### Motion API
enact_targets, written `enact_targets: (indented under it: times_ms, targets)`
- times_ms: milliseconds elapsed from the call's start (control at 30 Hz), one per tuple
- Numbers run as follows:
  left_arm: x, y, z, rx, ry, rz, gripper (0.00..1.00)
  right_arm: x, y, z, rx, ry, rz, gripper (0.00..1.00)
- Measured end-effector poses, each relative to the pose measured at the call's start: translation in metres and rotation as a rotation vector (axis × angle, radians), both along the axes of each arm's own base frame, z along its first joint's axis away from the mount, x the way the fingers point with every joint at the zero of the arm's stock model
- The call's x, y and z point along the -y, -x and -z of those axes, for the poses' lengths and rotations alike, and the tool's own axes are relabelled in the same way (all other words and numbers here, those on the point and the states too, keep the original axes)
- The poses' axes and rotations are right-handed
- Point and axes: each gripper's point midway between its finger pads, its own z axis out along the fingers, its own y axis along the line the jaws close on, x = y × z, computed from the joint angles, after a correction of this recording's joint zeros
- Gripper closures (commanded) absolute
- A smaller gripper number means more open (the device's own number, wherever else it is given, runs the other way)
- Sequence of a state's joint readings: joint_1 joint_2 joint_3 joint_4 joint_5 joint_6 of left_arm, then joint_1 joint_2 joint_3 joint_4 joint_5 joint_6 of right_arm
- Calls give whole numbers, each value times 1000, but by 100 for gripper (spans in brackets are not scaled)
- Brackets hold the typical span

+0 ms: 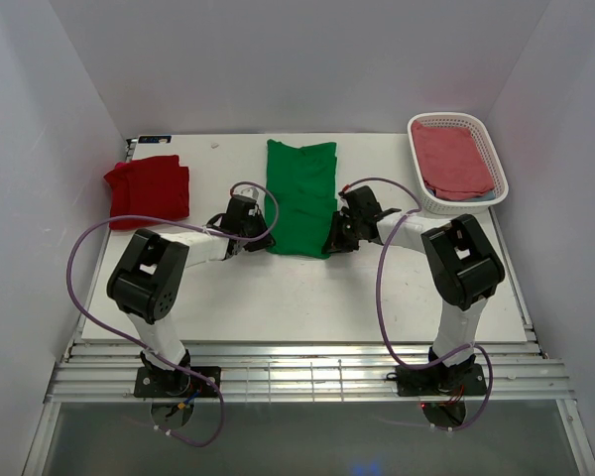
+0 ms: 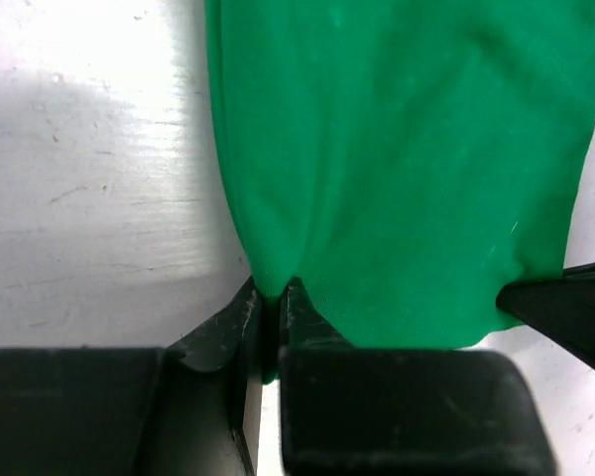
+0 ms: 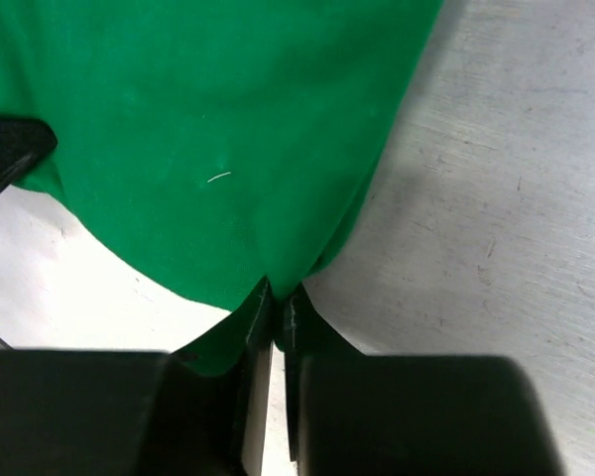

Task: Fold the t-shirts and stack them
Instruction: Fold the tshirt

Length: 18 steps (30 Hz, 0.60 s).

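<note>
Oblong of soft green t-shirt (image 1: 300, 193)

The green t-shirt (image 1: 300, 198), at the centre of the overhead view, is soft, matt knitted cloth with shallow creases; close up its weave is fine and a pale fleck of lint clings to it. The red t-shirt (image 1: 149, 185), upper left, is the same matt cloth. The table (image 1: 278, 288) is white and smooth with a faint sheen, finely scratched and scuffed close up. The left gripper (image 2: 271, 297) and right gripper (image 3: 276, 297) are matt black plastic. The basket (image 1: 491, 149), upper right, is white plastic lattice holding pink cloth (image 1: 454, 159). The rails (image 1: 307, 382) along the bottom are pale ribbed metal.
</note>
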<state>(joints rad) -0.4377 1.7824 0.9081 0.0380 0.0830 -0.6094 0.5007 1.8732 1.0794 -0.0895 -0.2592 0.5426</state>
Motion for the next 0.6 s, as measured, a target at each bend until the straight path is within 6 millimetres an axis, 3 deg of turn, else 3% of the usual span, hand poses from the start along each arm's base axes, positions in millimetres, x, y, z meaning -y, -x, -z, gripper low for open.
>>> enact_targets:
  times_ms: [133,233,433,600]
  targets:
    - [1,4,1,14,8,9,100,-2,1,1,13,-3,-7,92]
    - [1,19,2,21,5,19,100,0,9,1,36,1,-12,92]
    - [0,81,1,-5,-42,72,100,10,64,-4,64,83,-62,92]
    - [-6,129,-2,-48,-73,105,100,14,107,-26,118,113,-104,92]
